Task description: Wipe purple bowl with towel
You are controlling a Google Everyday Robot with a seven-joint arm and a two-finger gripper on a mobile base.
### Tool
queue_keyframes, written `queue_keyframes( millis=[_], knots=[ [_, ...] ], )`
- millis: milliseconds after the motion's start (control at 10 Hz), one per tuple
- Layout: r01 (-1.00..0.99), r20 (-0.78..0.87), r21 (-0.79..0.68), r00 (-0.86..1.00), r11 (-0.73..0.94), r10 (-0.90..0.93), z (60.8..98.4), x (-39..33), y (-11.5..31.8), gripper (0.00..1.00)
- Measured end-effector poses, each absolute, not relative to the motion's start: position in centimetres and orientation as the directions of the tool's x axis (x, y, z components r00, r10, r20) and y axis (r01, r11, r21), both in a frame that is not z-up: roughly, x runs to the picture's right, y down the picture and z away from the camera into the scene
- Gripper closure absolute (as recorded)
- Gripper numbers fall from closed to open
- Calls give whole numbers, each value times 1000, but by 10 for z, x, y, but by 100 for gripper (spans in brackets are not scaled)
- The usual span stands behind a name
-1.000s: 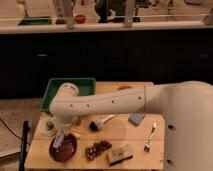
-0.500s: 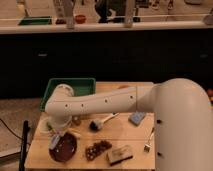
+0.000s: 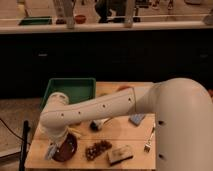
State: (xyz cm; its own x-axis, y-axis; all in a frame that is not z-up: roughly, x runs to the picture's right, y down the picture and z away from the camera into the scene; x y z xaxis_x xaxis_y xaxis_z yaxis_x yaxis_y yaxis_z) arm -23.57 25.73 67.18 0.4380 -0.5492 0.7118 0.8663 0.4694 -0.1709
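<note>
The purple bowl sits near the 7 o'clock corner of the table, dark and shallow. The arm reaches across from 3 o'clock and bends down at its elbow above the bowl. The gripper hangs at the bowl's 9 o'clock rim; whether it touches it, or how far above it it is, I cannot tell. A pale scrap shows at the gripper's tip (most likely the towel). The gripper is clamped on it, though how wide it stands I also cannot tell.

Judging from this, the wipe is at its start or working along the rim. To do it well, the cloth should go down into the hollow of the bowl, toward 3 o'clock from where the gripper is now. The pressure should be light enough that the bowl does not slide. The bowl looks light and the wood smooth, so a hard sideways drag would probably shove it into the dark cluster of small bits just beside it at 3 o'clock. Short circular strokes inside the rim suit this better than long sweeps.

The table edge lies close at the bowl's 6 and 9 o'clock, so a push either way risks tipping the bowl off. The brush at the bowl's 1 o'clock and the green bin at 12 o'clock are apart from the stroke, though the elbow passes near the bin.
</note>
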Motion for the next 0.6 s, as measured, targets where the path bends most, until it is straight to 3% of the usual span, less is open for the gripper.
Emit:
queue_keyframes(
  millis=[600],
  knots=[
    [834, 764, -180, 452, 521, -460, 674, -236, 288, 100]
  ],
)
